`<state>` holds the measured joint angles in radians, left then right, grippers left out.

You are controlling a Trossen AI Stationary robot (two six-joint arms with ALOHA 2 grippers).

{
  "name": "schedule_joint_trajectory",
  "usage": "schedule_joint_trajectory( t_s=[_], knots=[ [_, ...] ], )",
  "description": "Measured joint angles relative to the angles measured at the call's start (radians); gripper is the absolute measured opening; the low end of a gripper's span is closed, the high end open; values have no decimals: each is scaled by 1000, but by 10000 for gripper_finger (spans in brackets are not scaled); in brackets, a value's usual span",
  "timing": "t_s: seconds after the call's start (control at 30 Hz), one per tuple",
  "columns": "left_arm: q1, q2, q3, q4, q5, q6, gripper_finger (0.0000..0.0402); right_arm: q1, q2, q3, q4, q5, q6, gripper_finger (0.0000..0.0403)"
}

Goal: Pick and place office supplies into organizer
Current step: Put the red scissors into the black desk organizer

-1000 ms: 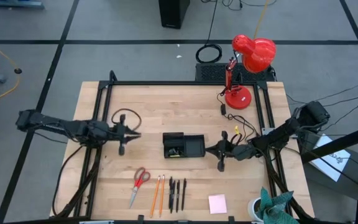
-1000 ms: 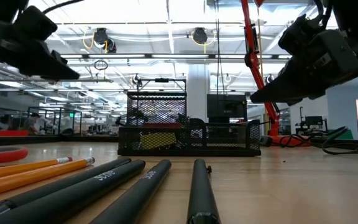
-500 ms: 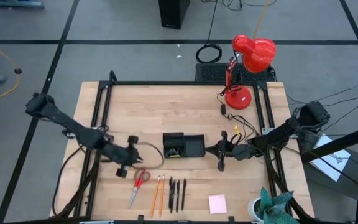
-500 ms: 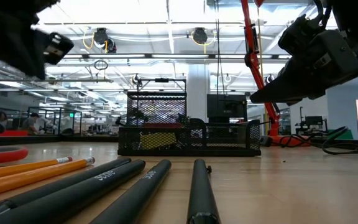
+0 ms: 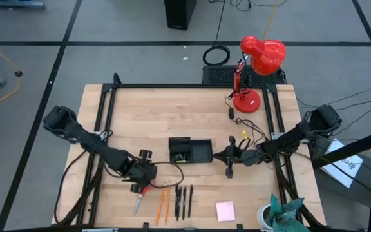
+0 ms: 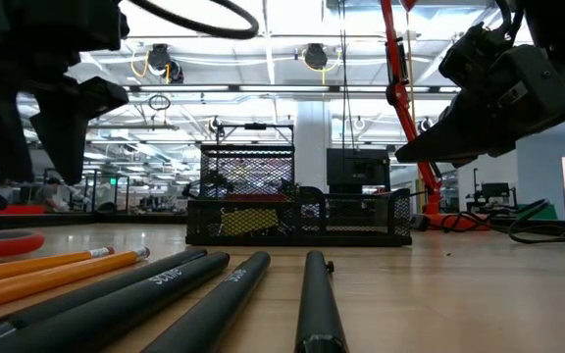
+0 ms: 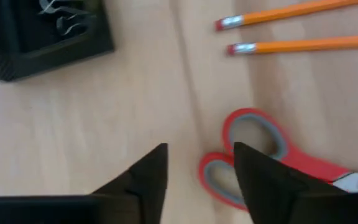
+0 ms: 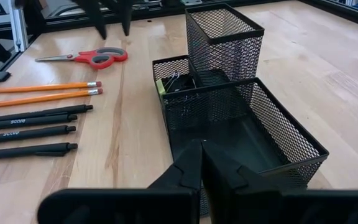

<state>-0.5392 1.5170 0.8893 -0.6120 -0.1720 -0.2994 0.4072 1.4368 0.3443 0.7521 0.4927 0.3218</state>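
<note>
Left tool spread, poised over the handles of the red scissors lying on the worktop beside the orange pencils. Right tool pressed together, empty, just beside the mesh organizer.

Even, bright light falls from above in the high view; the counter shows pale wood without glare, and shadows under the arms are faint and short; the lamp casts no visible pool of its own. In the low view, rows of ceiling lights blow out to white across the upper frame; against them the left hand at upper left is a near-black silhouette, soft with blur; the pens at the bottom edge are in focus. The left wrist view is soft throughout; the scissors lack crisp edges. The right wrist view is sharper, with the mesh organizer clear.
</note>
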Motion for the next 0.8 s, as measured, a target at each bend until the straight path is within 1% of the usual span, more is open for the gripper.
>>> schedule_joint_trajectory(
  t_s=[0.1,0.2,0.8],
  knots=[
    [-1,31,30,-11,41,-8,226,0,0,0,0,0,0,4],
    [-1,53,38,-11,48,-6,237,0,0,0,0,0,0,4],
    [-4,190,38,43,49,-2,239,0,0,0,-1,0,0,4]
  ],
)
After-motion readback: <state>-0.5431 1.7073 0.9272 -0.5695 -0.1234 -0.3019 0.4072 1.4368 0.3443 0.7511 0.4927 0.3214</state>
